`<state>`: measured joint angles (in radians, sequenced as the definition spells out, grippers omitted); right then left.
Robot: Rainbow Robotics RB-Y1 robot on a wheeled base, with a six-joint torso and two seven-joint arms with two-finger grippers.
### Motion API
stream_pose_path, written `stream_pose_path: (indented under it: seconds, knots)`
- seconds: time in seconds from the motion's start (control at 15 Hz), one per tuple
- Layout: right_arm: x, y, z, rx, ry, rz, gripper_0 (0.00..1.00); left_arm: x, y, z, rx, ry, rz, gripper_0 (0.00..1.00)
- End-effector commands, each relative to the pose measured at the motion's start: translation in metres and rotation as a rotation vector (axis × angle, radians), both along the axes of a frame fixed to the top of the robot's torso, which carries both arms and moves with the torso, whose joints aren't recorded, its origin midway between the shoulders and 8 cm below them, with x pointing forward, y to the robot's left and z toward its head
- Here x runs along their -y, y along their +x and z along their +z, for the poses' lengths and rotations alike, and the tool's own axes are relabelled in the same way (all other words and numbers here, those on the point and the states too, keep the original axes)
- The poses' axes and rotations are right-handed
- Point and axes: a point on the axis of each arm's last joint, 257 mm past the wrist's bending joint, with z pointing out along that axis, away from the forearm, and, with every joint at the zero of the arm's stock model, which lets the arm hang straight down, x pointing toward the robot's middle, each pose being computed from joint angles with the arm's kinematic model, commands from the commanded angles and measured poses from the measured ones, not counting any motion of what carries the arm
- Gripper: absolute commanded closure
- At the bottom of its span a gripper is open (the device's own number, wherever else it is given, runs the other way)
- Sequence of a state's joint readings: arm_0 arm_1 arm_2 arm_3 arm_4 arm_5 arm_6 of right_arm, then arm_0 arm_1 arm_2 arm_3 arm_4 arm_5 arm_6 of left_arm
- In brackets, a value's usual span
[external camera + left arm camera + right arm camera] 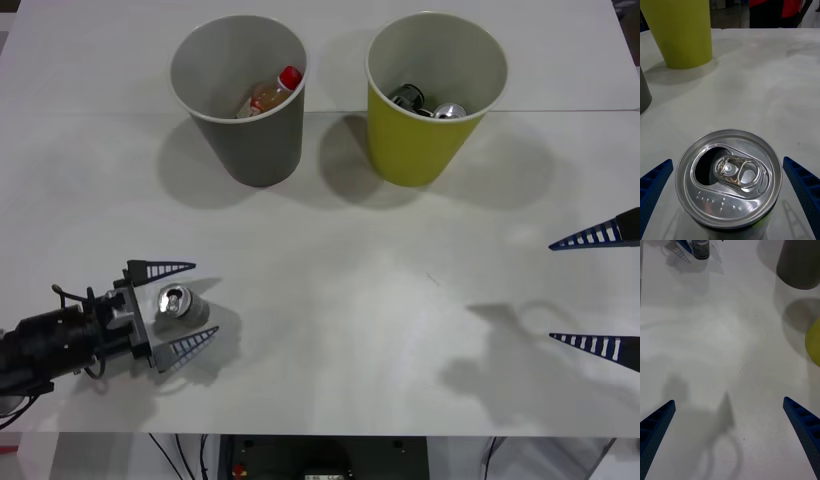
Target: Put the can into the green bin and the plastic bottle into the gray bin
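Nearest the front camera, at the near left of the white bench (330,300), the left gripper (176,306) is seen low over the surface with its jaws spread wide; the can (177,303) stands upright between them, and a gap is visible on each side in the left wrist view, so no contact is shown. From that wrist camera the can (729,178) is viewed from above, its silver top already opened and the pull tab lying flat.

At the far side of the bench two large cups are set side by side, apart from each other. The green bin (432,95) stands on the right and the gray bin (240,95) on the left, both upright. Inside the green bin two more cans (430,105) are seen lying at the bottom. Inside the gray bin the plastic bottle (272,94) is found leaning, its red cap uppermost against the wall.

At the right edge of the front view the right gripper (598,292) is held above the bench, jaws wide apart and holding nothing, well away from both bins. In the right wrist view its blue fingers (657,427) frame bare bench, with the can (700,249) and the left gripper far off.
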<state>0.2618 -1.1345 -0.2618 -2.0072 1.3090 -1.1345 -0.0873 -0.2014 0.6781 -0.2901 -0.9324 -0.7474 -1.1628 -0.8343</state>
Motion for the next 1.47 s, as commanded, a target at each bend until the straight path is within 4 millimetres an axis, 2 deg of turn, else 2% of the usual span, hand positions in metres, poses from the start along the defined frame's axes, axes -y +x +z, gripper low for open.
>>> stream_pose_path:
  seconds: [0.07,0.13,0.27,0.67,1.0,1.13,1.47]
  knots:
    - [0.000,0.000,0.000,0.000,0.000,0.000,0.00,0.002,0.001,0.000,-0.002,-0.002,-0.001,0.62]
    - [0.000,0.000,0.000,0.000,0.000,0.000,0.00,0.002,0.001,0.000,-0.004,-0.004,0.000,0.83]
    - [0.000,0.000,0.000,0.000,0.000,0.000,0.00,0.002,0.001,0.001,-0.012,-0.009,0.001,0.99]
    - [0.000,0.000,0.000,0.000,0.000,0.000,0.00,0.002,0.000,0.000,-0.029,-0.016,-0.002,1.00]
    - [0.000,0.000,0.000,0.000,0.000,0.000,0.00,0.004,0.002,0.010,-0.033,-0.023,-0.013,1.00]
    - [0.000,0.000,0.000,0.000,0.000,0.000,0.00,0.003,0.005,0.018,-0.068,-0.008,-0.009,1.00]
    - [0.000,0.000,0.000,0.000,0.000,0.000,0.00,0.002,-0.004,0.048,-0.133,0.082,0.002,1.00]
